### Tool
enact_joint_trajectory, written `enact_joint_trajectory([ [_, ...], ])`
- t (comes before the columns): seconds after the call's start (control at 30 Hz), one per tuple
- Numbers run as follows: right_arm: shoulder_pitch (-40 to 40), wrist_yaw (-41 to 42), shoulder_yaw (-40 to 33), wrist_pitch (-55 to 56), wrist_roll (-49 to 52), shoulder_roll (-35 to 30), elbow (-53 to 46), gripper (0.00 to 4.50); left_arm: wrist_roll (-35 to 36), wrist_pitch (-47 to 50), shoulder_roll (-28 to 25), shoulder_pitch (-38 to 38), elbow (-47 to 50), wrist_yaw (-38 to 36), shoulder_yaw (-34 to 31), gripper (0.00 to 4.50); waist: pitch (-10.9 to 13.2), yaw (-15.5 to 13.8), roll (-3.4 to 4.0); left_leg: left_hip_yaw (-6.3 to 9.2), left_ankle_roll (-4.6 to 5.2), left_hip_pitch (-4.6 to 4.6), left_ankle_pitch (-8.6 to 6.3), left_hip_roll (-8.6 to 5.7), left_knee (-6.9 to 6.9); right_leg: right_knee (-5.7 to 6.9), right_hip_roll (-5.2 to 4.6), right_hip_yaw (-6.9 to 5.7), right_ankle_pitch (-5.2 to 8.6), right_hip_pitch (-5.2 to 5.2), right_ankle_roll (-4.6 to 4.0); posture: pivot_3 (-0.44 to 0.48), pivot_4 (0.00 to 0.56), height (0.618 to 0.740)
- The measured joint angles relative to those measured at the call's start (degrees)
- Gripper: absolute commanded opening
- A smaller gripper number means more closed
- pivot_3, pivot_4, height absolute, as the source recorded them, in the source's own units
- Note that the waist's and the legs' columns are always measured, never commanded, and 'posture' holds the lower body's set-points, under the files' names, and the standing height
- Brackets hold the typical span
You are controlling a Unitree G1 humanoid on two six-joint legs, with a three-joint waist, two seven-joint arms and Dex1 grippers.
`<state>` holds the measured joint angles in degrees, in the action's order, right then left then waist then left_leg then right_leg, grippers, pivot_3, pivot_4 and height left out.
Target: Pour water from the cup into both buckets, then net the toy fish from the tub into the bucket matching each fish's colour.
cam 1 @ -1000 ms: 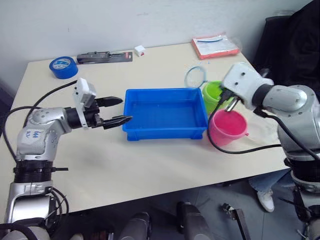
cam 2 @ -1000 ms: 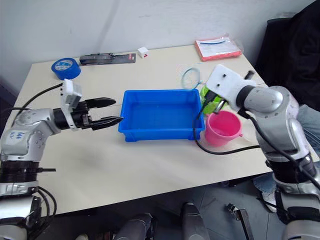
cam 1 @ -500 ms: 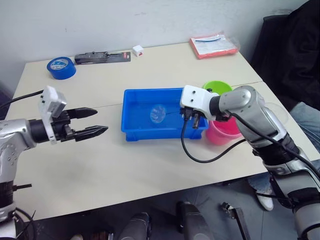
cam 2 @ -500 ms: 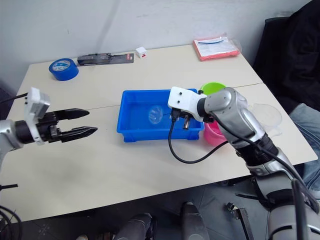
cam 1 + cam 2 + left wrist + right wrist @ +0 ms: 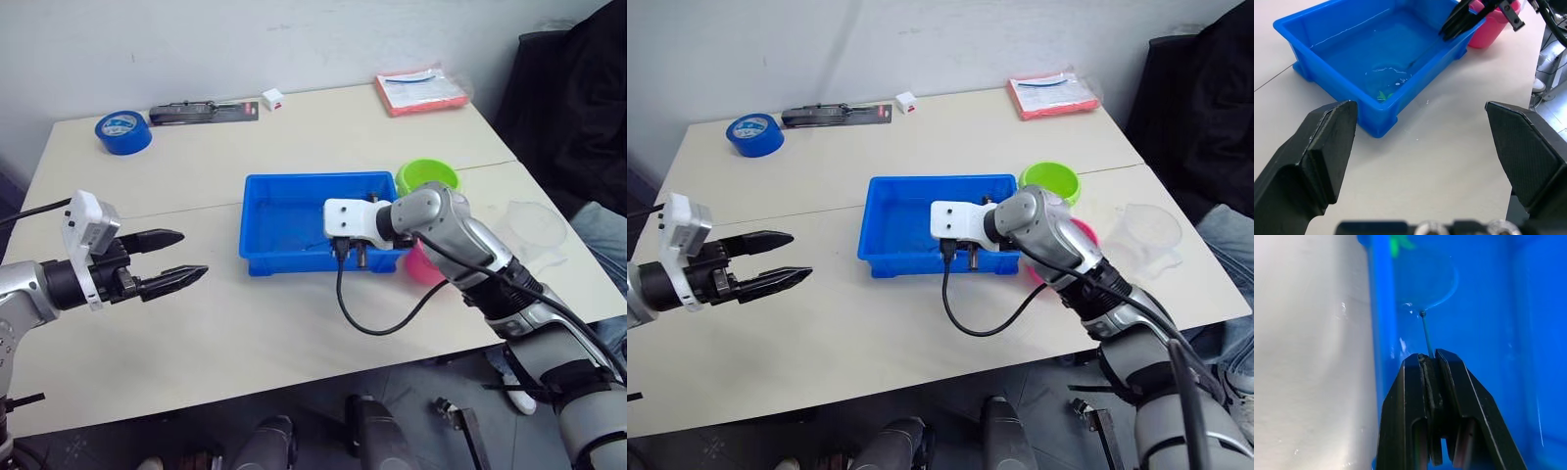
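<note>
The blue tub (image 5: 263, 201) holds water in the middle of the table. My right gripper (image 5: 1430, 357) is shut on the thin handle of a net whose ring (image 5: 1388, 78) lies in the water near the tub's front wall. A small green toy fish (image 5: 1383, 95) floats right beside the ring. The lime green bucket (image 5: 428, 177) stands at the tub's right end. The pink bucket (image 5: 423, 266) is partly hidden behind my right arm. The clear cup (image 5: 1141, 230) sits to the right of the buckets. My left gripper (image 5: 194, 253) is open, left of the tub and apart from it.
A blue tape roll (image 5: 123, 131), a black tool pack (image 5: 204, 111) and a small white box (image 5: 273, 98) lie along the far edge. A red packet (image 5: 421, 91) is at the far right corner. A black cable (image 5: 377, 313) loops under my right wrist.
My right arm swung the net from over the buckets down into the tub. My left gripper drew back to the left, away from the tub, and stayed open.
</note>
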<state>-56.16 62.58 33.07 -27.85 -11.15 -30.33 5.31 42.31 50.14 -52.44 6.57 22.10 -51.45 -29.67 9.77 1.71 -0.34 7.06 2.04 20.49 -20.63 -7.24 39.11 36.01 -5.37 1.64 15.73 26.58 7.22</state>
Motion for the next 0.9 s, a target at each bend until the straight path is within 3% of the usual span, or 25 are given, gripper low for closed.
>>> enact_joint_trajectory([
  [0.27, -1.27, 0.54, 0.18, 0.04, -0.33, 4.39, 2.06, 0.79, 2.41, 1.15, 0.04, -2.98, 2.32, 2.09, -3.51, 4.5, 0.0, 0.09, 0.0, 0.01, -0.02, -0.01, -0.01, 0.02, -0.01, 0.0, 0.02, 0.0, 0.01, -0.01, -0.03, 0.0, 0.15, 0.74],
  [0.6, -1.27, -0.78, -7.32, -18.8, 5.68, 10.86, 2.26, 0.79, 2.6, 0.59, 0.01, -2.32, 2.13, 3.16, -3.4, 4.5, 0.01, 0.26, 0.01, 0.02, -0.03, -0.02, -0.02, 0.03, -0.03, 0.01, 0.04, 0.0, 0.01, 0.0, -0.04, 0.0, 0.15, 0.74],
  [0.9, -1.59, -3.41, -14.23, -30.7, 12.91, 11.21, 1.54, 0.79, 2.56, -1.05, -0.07, 0.04, 0.24, 3.03, -1.28, 4.5, 0.01, 0.2, 0.02, 0.02, -0.03, -0.02, -0.02, 0.02, -0.03, 0.01, 0.03, 0.02, 0.01, 0.0, -0.05, 0.0, 0.15, 0.74],
])
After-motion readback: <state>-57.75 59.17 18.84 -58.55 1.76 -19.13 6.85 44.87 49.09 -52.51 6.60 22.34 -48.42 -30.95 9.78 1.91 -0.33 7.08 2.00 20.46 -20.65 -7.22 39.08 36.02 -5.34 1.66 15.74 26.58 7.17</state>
